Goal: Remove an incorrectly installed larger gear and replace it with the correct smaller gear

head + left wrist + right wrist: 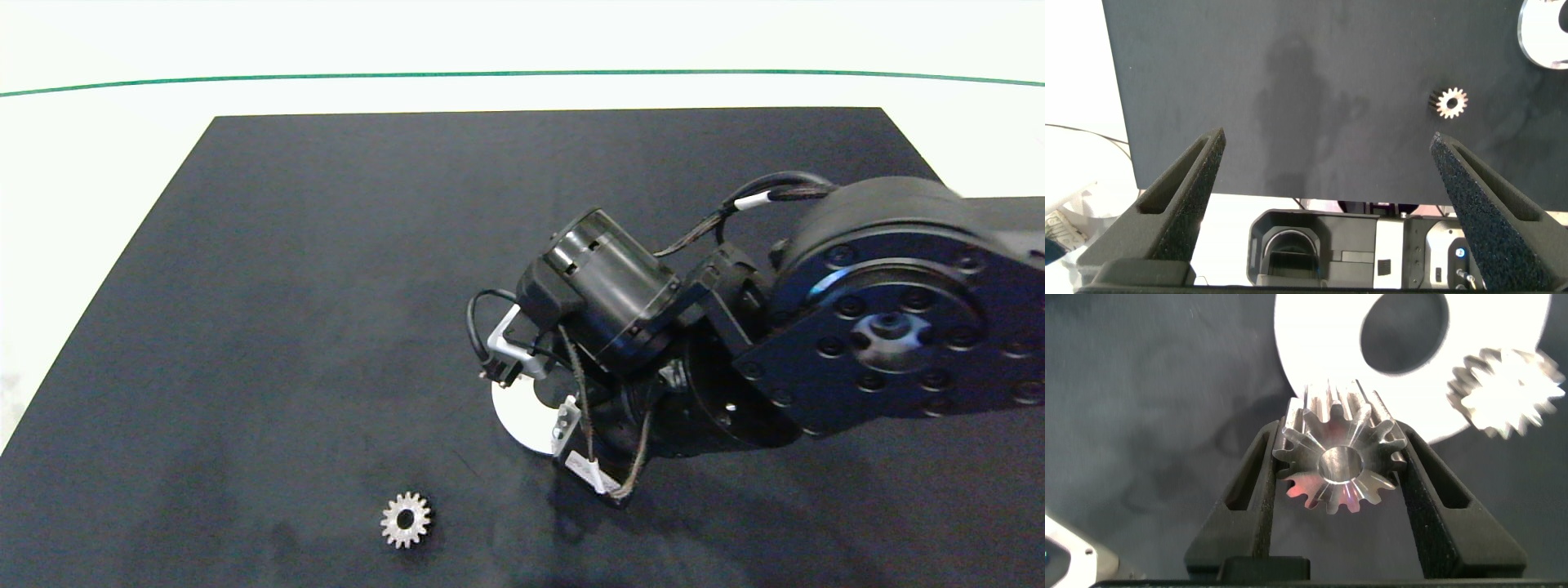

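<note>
Two grey fingers (1253, 490) of my right gripper (1339, 437) are clenched on the smaller gear (1337, 461), one on each side of its toothed rim. It is a dull silver gear with short blunt teeth and a round centre hole, and its flat face is turned toward my wrist camera. I hold it just at the edge of a white disc (1323, 343) that has a dark round hole in it.

At the far side of that disc sits the larger gear (1504, 385), very bright, with long pointed teeth like a star. It overlaps the disc's rim, but I cannot tell whether it rests on the disc or beside it.

From above, my right arm (882, 327) comes in from the right and bends down over the disc (522, 416), hiding most of it along with what I am holding.

One more small blunt-toothed gear (406, 519) lies flat on the black mat (326, 286), well apart from the disc and nearer the front edge. The mat covers most of the white tabletop (82, 163), and a thin green line (522, 73) runs across the tabletop beyond it.

My left gripper (1327, 137) hangs released, fingers spread wide, back at the near edge of the mat. From there I see the loose gear (1449, 103) and a slice of the disc (1547, 33).
</note>
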